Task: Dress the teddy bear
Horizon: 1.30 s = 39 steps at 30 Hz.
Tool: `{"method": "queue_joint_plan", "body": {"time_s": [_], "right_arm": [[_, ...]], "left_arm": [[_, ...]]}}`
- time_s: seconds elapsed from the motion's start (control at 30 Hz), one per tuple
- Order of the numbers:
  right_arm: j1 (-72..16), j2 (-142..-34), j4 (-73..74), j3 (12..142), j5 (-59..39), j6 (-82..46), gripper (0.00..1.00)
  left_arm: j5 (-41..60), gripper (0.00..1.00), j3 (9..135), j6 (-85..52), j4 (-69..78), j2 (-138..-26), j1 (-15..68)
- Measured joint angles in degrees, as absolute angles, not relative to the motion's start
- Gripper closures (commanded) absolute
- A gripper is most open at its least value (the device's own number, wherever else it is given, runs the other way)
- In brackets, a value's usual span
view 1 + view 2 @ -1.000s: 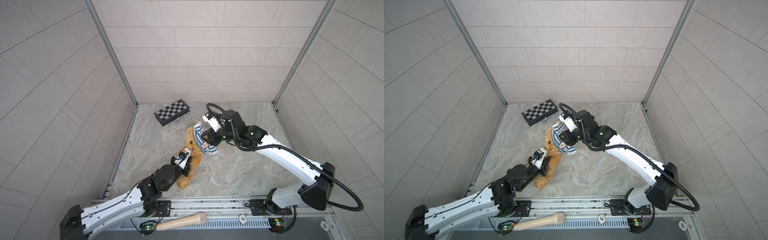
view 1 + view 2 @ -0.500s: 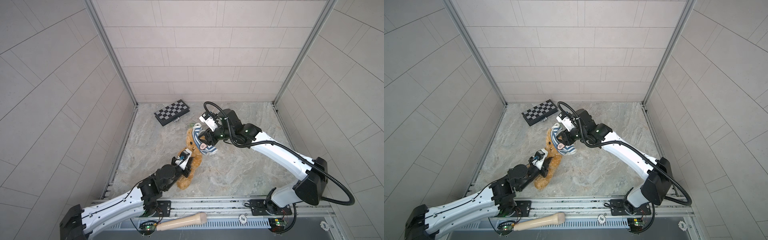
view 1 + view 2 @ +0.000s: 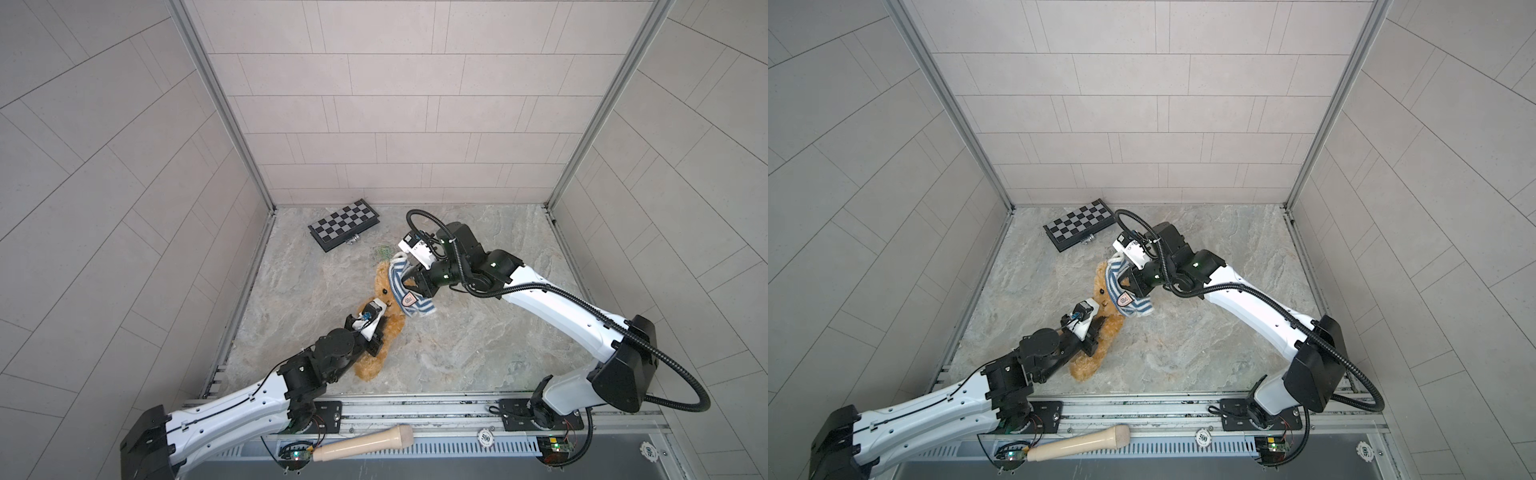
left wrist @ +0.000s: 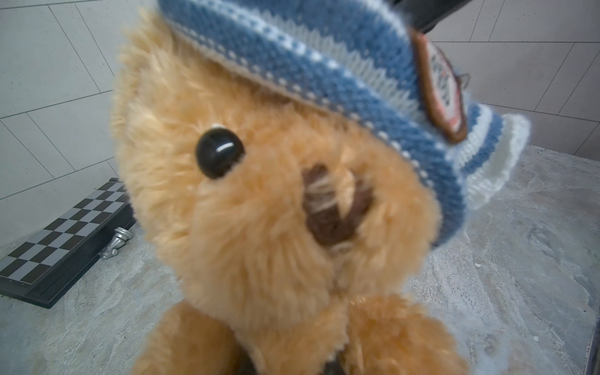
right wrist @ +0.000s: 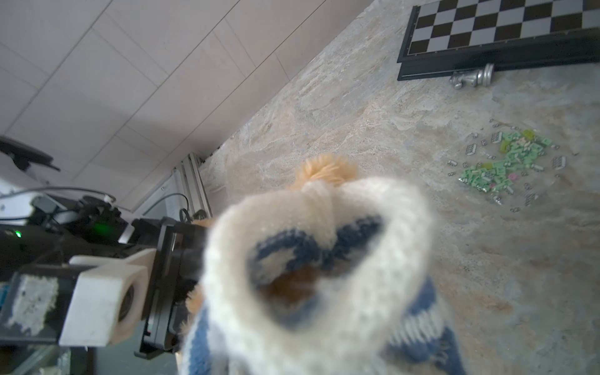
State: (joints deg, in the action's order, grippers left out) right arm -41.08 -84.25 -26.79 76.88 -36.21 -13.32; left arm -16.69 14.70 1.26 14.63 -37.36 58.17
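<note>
Down on the marble desk (image 3: 478, 332), left of centre, the teddy bear (image 3: 371, 368) looks light, soft and squashy. The torso is the safest hold, and the left jaws are clamped right there. The striped sweater (image 3: 400, 280) is limp and stretchy knit, best taken by the hem, and it's draped over the bear's head. The right jaws, wider a second ago, are now pinched shut on that sweater and nudged closer to the bear.

Golden-brown teddy bear (image 3: 381, 277), blue-and-cream striped sweater (image 3: 399, 282), black-and-grey chequered chessboard (image 3: 344, 224), green bricks (image 5: 500, 162), marbled beige table (image 3: 457, 340)
</note>
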Motion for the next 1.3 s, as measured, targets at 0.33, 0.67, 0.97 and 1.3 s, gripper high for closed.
{"method": "queue_joint_plan", "body": {"time_s": [0.33, 0.67, 0.97, 1.3], "right_arm": [[-37.0, -79.4, -20.2, 68.4, -34.3, -13.9, 1.00], [-36.4, -68.3, -15.5, 60.7, -21.0, -3.8, 1.00], [-40.7, -67.5, -6.9, 53.0, -19.6, 4.3, 1.00], [-43.0, -67.2, -2.6, 50.1, -19.7, 6.9, 1.00]], "left_arm": [[-18.1, 0.40, 15.5, -5.1, 14.7, -40.8, 58.4], [-7.1, 0.35, 20.3, -19.4, 3.2, -38.2, 53.8], [3.3, 0.62, 29.1, -30.0, -0.4, -37.6, 49.8], [5.2, 0.75, 33.5, -32.1, 1.5, -46.6, 49.8]]}}
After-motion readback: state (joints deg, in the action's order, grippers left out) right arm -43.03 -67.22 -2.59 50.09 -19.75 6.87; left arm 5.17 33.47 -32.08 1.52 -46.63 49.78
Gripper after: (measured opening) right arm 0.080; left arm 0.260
